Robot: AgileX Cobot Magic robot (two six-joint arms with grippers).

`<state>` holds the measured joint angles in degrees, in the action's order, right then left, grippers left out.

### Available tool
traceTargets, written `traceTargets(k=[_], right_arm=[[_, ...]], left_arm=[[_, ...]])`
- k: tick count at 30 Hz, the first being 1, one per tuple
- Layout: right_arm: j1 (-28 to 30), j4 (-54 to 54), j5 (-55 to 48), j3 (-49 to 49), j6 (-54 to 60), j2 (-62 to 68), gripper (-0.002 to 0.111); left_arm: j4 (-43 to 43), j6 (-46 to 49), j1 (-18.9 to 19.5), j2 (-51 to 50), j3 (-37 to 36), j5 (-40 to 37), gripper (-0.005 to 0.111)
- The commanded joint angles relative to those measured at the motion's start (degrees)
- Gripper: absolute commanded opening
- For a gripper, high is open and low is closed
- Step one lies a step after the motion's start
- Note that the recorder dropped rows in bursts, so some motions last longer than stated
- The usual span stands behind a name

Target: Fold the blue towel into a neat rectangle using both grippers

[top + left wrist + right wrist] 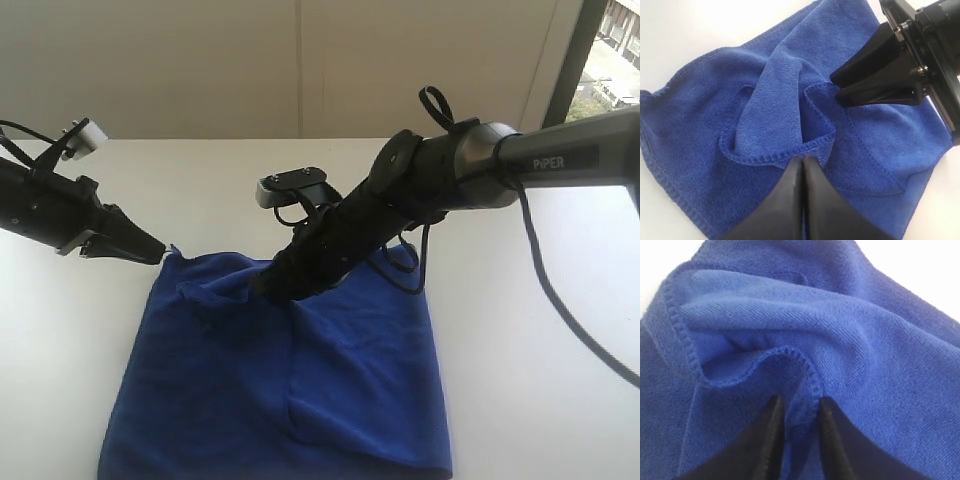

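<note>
Towel: your blue towel [300,400] lies rumpled on the white worktop [530,330].
Left claw [155,250]: closed tight, its tip at a towel corner.
Right claw [260,287]: you see it slightly apart, closing around a hemmed fold.
</note>
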<state>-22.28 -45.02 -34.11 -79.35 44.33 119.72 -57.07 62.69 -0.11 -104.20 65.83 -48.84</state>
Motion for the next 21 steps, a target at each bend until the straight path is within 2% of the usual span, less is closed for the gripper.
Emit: traceTargets(k=[1, 5, 9, 21], right_arm=[[0.1, -0.5, -0.7, 0.0, 0.1, 0.0, 0.019], [0.1, -0.5, -0.5, 0.0, 0.1, 0.0, 0.013], [0.1, -0.5, -0.2, 0.0, 0.1, -0.1, 0.000], [0.1, 0.9, -0.6, 0.0, 0.3, -6.2, 0.000]], left_arm=[[-1.1, 0.3, 0.1, 0.2, 0.3, -0.7, 0.000], [-1.1, 0.3, 0.1, 0.2, 0.3, -0.7, 0.000], [-1.1, 0.3, 0.1, 0.2, 0.3, -0.3, 0.000], [-1.1, 0.1, 0.1, 0.2, 0.3, 0.8, 0.000]])
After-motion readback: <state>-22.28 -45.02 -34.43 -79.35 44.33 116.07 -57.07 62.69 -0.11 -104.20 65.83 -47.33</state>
